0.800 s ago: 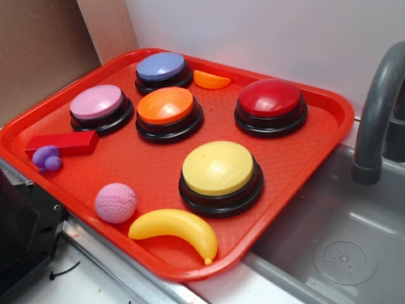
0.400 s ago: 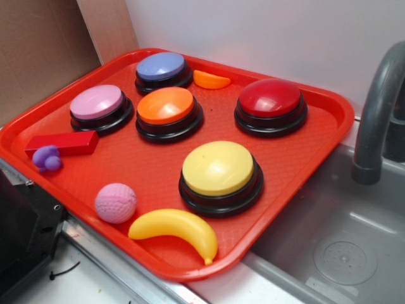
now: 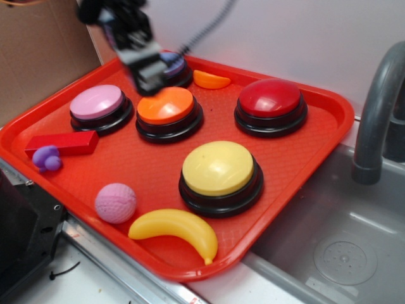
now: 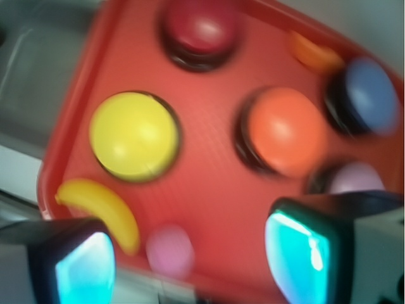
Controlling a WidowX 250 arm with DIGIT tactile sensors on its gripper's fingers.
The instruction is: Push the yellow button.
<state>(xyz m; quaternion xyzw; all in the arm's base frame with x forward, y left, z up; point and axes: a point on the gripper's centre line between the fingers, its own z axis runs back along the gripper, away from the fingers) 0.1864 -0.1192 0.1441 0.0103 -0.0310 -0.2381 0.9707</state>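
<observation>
Task barely started: the yellow button (image 3: 218,168) is untouched, dome up, nothing on it. It sits on its black base in the near-right part of the red tray (image 3: 319,136), toward the sink side.

End effector (image 3: 147,68) is blurred, up at the far-left of the tray, over the gap between the blue button (image 3: 171,63) and the orange button (image 3: 166,105). Well apart from the target, and it looks raised, not in contact with anything. In the wrist view the two pads (image 4: 85,269) frame the lower edge with a wide gap and nothing between them, so I read it as open and empty. The yellow button (image 4: 134,136) shows upper-left in that view, off-centre.

Left to do, by my read: travel across the tray to above the yellow dome, come down, press.

Around the target:
- banana (image 3: 176,229) just near of it, close but apart
- pink ball (image 3: 115,202) to the near-left
- red button (image 3: 271,100) on the far side
- orange button to the far-left, roughly on the direct line from the end effector
- pink button (image 3: 98,103), red block (image 3: 62,144), purple toy (image 3: 46,158) along the left
- orange slice (image 3: 211,80) at the far edge
- faucet (image 3: 378,107) and sink (image 3: 329,240) off to the right

Nothing covers the yellow dome. Main risk is clipping the orange button if the crossing runs low.
</observation>
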